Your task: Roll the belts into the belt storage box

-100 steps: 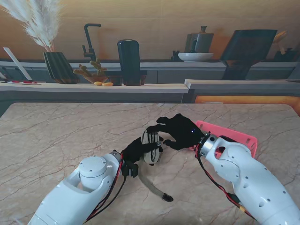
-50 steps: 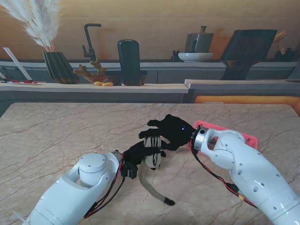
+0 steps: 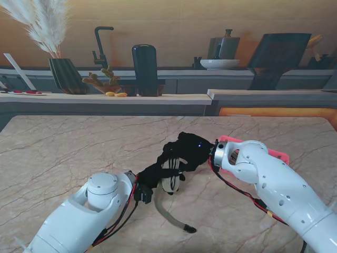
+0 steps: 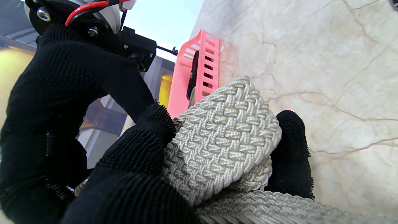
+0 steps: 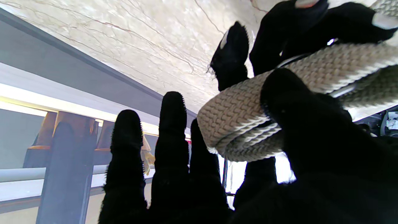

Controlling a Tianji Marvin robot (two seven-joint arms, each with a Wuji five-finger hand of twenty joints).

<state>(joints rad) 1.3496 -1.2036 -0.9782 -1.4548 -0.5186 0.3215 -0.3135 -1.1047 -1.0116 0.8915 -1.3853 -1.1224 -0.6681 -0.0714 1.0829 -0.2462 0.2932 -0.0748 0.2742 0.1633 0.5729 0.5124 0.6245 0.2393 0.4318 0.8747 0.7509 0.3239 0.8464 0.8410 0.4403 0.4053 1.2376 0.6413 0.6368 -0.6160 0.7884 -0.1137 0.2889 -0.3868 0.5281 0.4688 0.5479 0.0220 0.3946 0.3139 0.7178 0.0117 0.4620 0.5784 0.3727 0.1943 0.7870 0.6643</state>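
A braided beige belt [image 3: 169,176] is partly wound into a coil [image 4: 224,140] in the middle of the table. My left hand [image 3: 152,174] in a black glove is shut on the coil from the near side. My right hand [image 3: 188,150] reaches in from the right, its thumb [image 5: 298,102] pressed on the outer wrap [image 5: 248,105] and its other fingers [image 5: 169,130] spread past the roll. The loose tail [image 3: 169,213] trails toward me and ends in a dark tip [image 3: 188,229]. The pink slatted storage box [image 3: 274,156] lies just behind my right forearm, also seen as the pink box [image 4: 199,65] beyond the coil.
The marble table [image 3: 63,153] stretches wide to the left and far side. Beyond its far edge runs a counter with a vase of pampas grass [image 3: 58,63], a black tap [image 3: 101,47], a dark cylinder [image 3: 144,68] and a bowl [image 3: 219,64].
My right hand has moved left and closer onto the coil, its forearm now covering more of the pink box. The left hand has turned the roll slightly; the tail has shifted a little.
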